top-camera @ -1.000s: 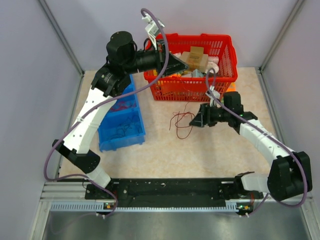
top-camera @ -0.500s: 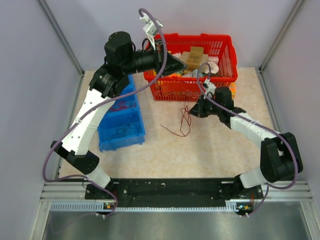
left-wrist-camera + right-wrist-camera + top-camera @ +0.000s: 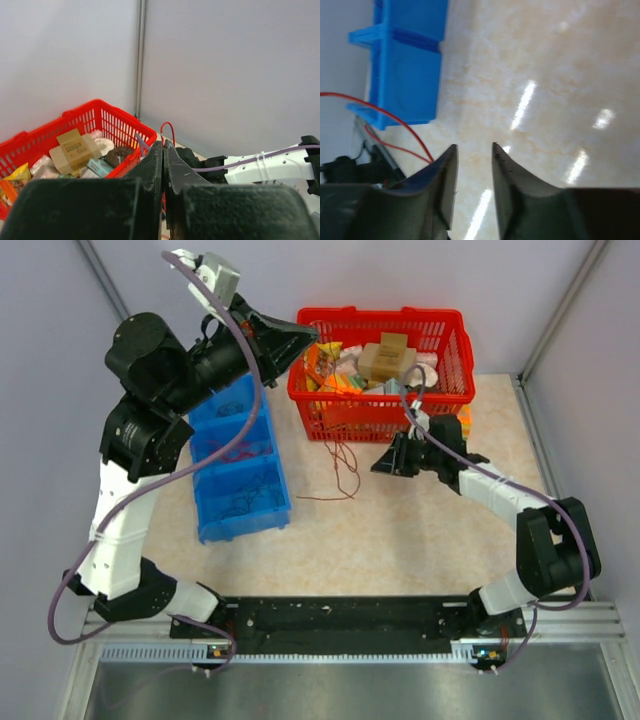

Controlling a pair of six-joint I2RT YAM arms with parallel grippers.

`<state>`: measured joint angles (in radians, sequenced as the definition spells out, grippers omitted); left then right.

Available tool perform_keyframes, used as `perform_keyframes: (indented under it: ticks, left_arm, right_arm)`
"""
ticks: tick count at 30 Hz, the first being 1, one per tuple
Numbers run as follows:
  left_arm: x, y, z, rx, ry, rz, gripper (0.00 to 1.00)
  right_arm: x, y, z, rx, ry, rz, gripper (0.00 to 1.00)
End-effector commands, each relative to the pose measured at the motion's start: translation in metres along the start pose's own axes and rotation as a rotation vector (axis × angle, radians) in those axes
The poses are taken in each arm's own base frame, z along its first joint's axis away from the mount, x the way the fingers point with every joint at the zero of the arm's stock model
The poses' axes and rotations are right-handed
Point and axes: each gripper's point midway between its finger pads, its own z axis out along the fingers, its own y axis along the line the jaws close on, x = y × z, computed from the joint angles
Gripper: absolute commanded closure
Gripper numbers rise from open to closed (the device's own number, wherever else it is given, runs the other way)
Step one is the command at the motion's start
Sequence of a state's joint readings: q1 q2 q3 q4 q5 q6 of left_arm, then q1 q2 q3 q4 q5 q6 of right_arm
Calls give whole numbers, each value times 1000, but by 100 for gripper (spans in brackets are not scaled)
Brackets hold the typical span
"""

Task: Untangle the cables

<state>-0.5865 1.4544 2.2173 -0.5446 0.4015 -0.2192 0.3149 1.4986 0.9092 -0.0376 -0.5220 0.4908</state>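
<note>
The cables (image 3: 338,462) are thin red wires. They hang in a long strand in front of the red basket, and one end trails onto the table (image 3: 420,530) at the left. My left gripper (image 3: 314,334) is raised high by the basket's left corner. It is shut on a red cable loop (image 3: 167,131) that pokes out above its tips (image 3: 164,145). My right gripper (image 3: 380,464) sits low, just right of the hanging wires. In the right wrist view its jaws (image 3: 474,147) stand apart with nothing between them, and two red wires (image 3: 395,125) pass to their left.
The red basket (image 3: 440,390) full of packets and boxes stands at the back. A blue divided bin (image 3: 245,515) holding small dark parts lies at the left, also in the right wrist view (image 3: 405,60). An orange item (image 3: 462,420) lies behind the right arm.
My left arm swung up and left, drawing the bundle out into a long strand. My right gripper moved toward the basket, closed, and now stands slightly apart and off the wires.
</note>
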Motion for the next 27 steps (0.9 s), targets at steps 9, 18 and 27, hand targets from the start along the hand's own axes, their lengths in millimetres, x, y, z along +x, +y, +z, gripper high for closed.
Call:
perform_keyframes:
  ticks: [9, 18, 27]
  left_arm:
    - [6, 16, 27, -31, -28, -87, 100]
    - [11, 29, 41, -68, -35, -117, 100]
    - [2, 31, 33, -96, -55, -77, 100]
  right_arm:
    - [-14, 174, -63, -564, -15, -378, 23]
    - [-16, 212, -57, -662, -73, -315, 31]
    - [-8, 180, -32, -520, -23, -250, 95]
